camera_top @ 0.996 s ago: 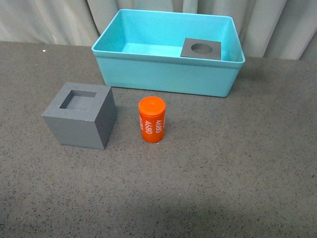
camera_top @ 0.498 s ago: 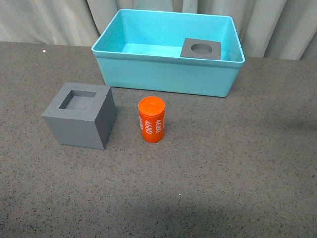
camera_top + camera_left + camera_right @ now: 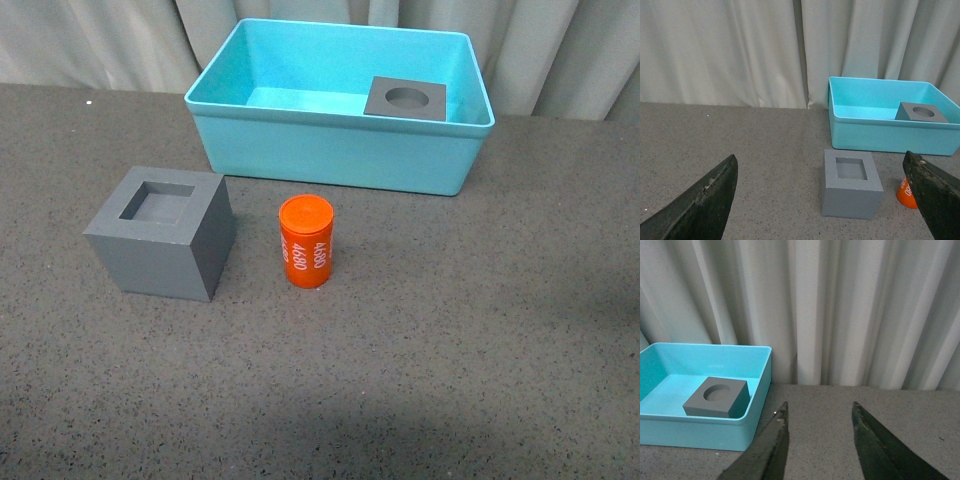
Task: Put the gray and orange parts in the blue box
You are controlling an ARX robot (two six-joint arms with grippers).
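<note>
1. Neither arm shows in the front view. In its own wrist view, the left gripper (image 3: 820, 156) has its jaws spread wide with nothing between them. The right gripper (image 3: 820, 404) also has parted jaws that hold nothing.
2. Nearest on the dark table (image 3: 480, 340), to the left, sits the gray cube with the square recess (image 3: 160, 232), opening upward.
3. Just right of it, not touching, the orange cylinder (image 3: 306, 241) stands upright with its white "4680" print facing the camera.
4. Farther back, apart from both, is the blue box (image 3: 330, 150).
5. Inside the box, on the right side close to its right wall, rests the gray cube with the round recess (image 3: 406, 99).
6. A pale curtain (image 3: 100, 40) hangs behind the box.
</note>
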